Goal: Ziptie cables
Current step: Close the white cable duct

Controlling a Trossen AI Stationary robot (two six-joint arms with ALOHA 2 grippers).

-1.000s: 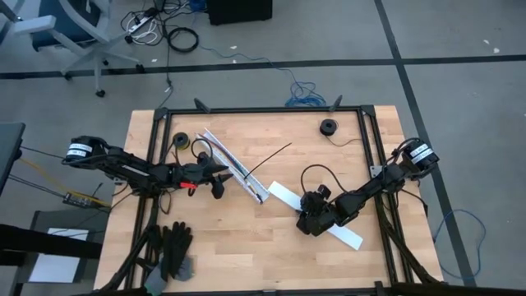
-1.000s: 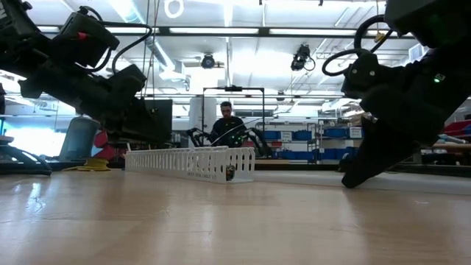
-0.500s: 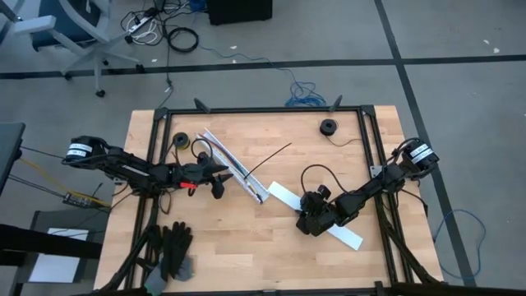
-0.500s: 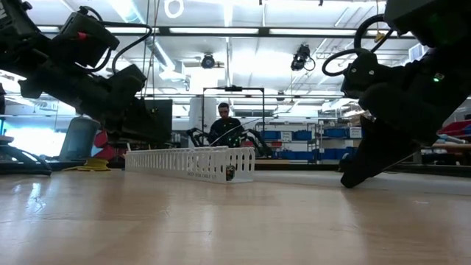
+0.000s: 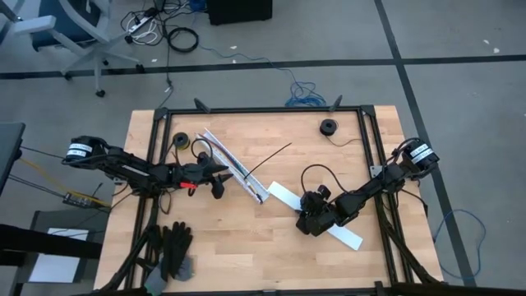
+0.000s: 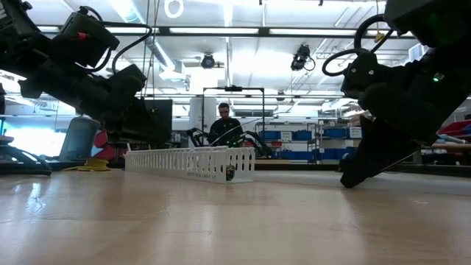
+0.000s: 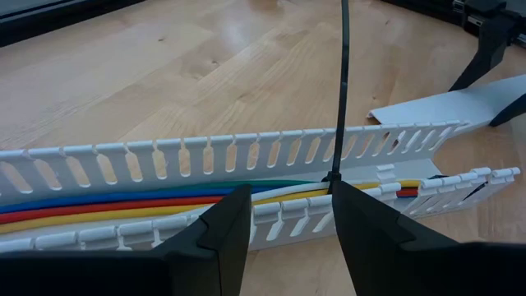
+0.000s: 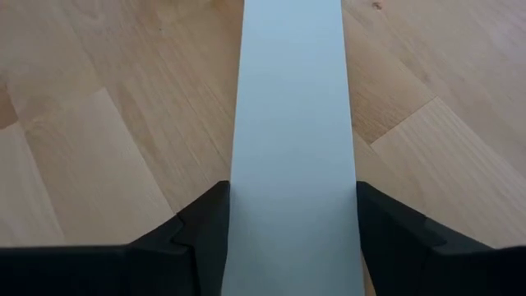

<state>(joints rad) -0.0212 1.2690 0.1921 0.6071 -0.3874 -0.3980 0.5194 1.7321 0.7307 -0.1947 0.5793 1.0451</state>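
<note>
The cables (image 7: 123, 205), green, blue, red, yellow and white, lie side by side inside a white slotted channel (image 5: 234, 164) on the table. A black ziptie (image 7: 341, 82) circles them near the channel's end, and its long tail (image 5: 271, 160) sticks up and away. My left gripper (image 7: 288, 197) is open at the channel's near wall, right by the ziptie; the high view shows my left gripper (image 5: 220, 174) on the channel's left side. My right gripper (image 8: 292, 214) straddles a flat white strip (image 5: 349, 237) lying on the wood. My left gripper's fingers (image 7: 234, 222) stand close over the channel's near wall (image 7: 288, 218); whether they touch it I cannot tell. My right gripper has the white strip between its two fingers, one on each long edge (image 8: 234, 177), about midway along. The fingers slant down, across the strip. The strip lies flat on the table.
Black gloves (image 5: 174, 251) lie at the near left. A black roll (image 5: 329, 127) sits at the far right, another (image 5: 180, 141) at the far left. A black frame (image 5: 263, 111) borders the table. A person (image 6: 224, 121) sits beyond the table.
</note>
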